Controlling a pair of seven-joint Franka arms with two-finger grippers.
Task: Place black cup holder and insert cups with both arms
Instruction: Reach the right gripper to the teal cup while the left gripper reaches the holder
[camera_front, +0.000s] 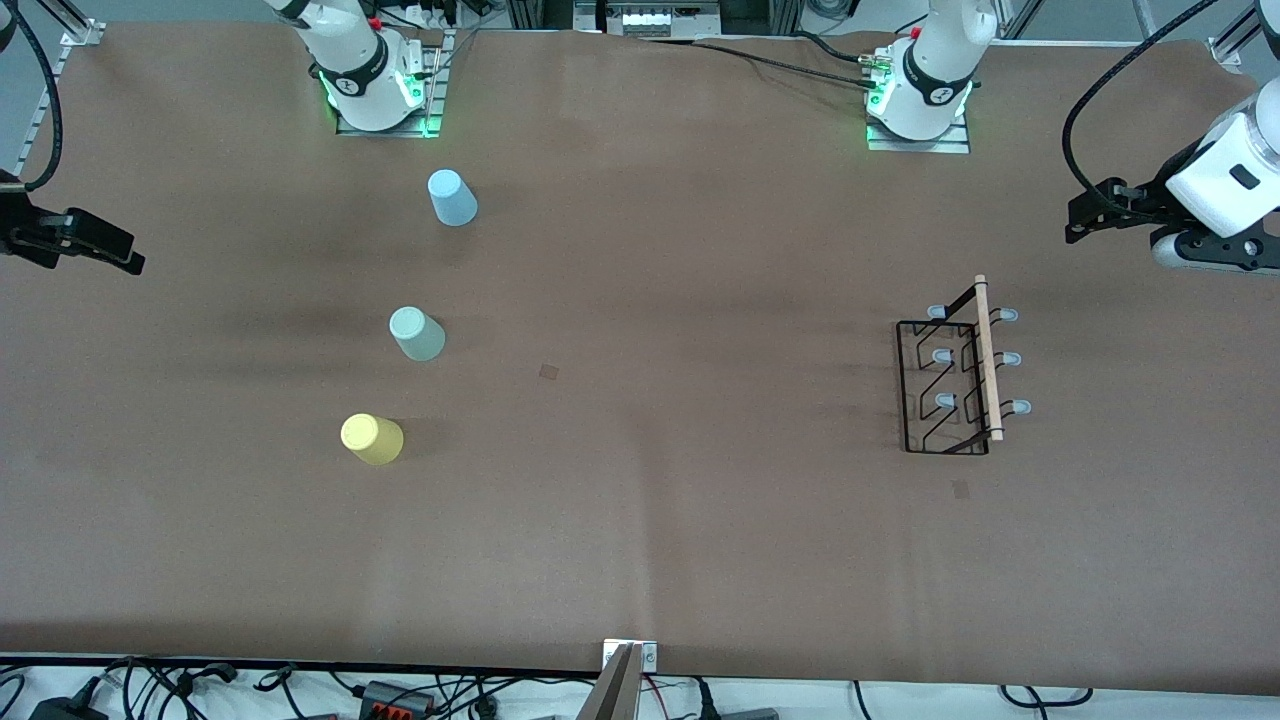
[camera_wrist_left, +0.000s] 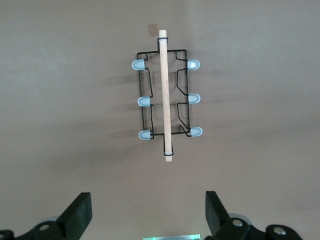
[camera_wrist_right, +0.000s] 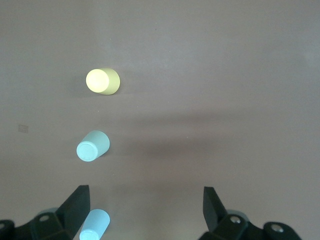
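Note:
The black cup holder stands on the brown table toward the left arm's end, with its wooden rod handle on top and grey-tipped pegs on both sides. In the left wrist view the holder lies well ahead of my open, empty left gripper. That gripper hangs over the table's end. Three cups stand upside down toward the right arm's end: light blue, mint, yellow. My right gripper hangs open and empty over that end. Its view shows yellow, mint and blue.
The arm bases stand along the table's edge farthest from the front camera. Cables and power strips run along the nearest edge, with a metal bracket at its middle. Small tape marks lie on the table.

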